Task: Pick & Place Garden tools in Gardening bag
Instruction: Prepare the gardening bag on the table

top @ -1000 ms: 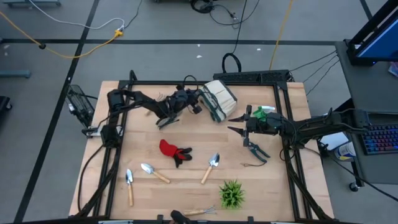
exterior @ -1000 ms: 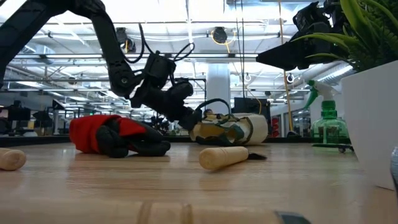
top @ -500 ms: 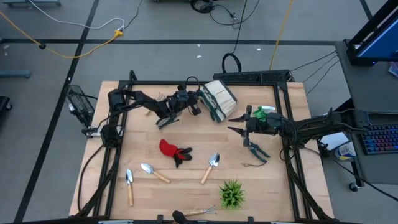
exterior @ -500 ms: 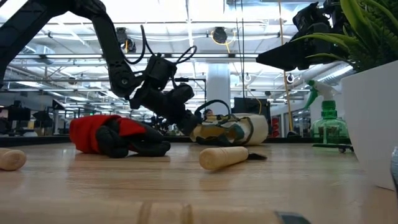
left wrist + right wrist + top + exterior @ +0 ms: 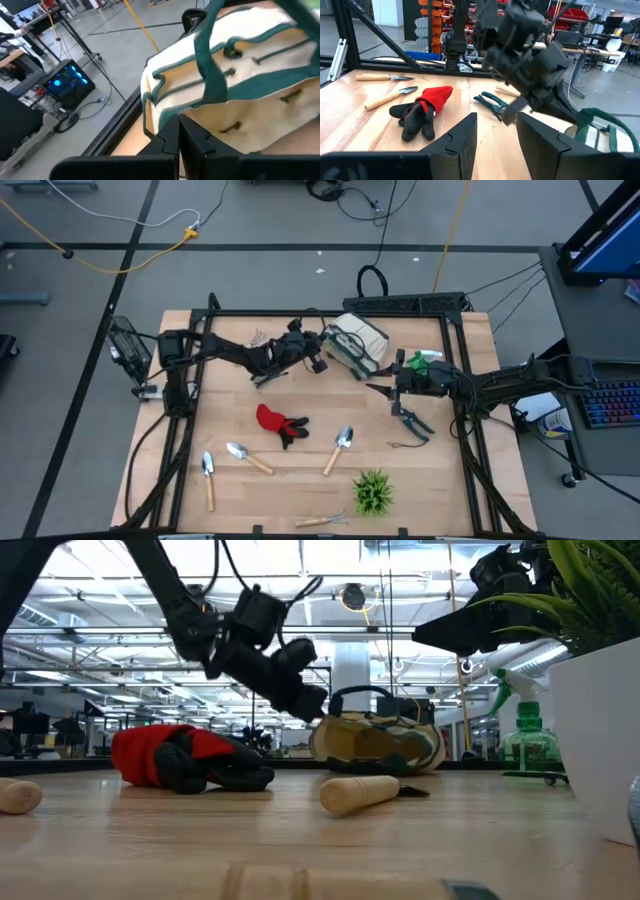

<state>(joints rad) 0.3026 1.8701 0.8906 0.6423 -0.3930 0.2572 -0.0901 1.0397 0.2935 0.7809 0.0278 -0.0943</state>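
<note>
Your left end effector [image 5: 327, 358] has just clamped shut on the gardening bag [image 5: 358, 343] at the tabletop's far edge and lifted its rim; the tools remain outside.

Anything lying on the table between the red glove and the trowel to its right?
No. In the high view the wood between the glove and that trowel is bare.

Table [image 5: 300, 480] was pale matt wood planks. Bag [image 5: 260, 95], upper right of the left wrist view, was soft cream cloth with woven green trim. Glove [image 5: 422, 107] was red and black fabric. Trowels [image 5: 340, 448] had shiny metal blades and bare wood handles. Left gripper [image 5: 315, 705] was matt black plastic. Plant [image 5: 373, 492] looked plastic.
</note>
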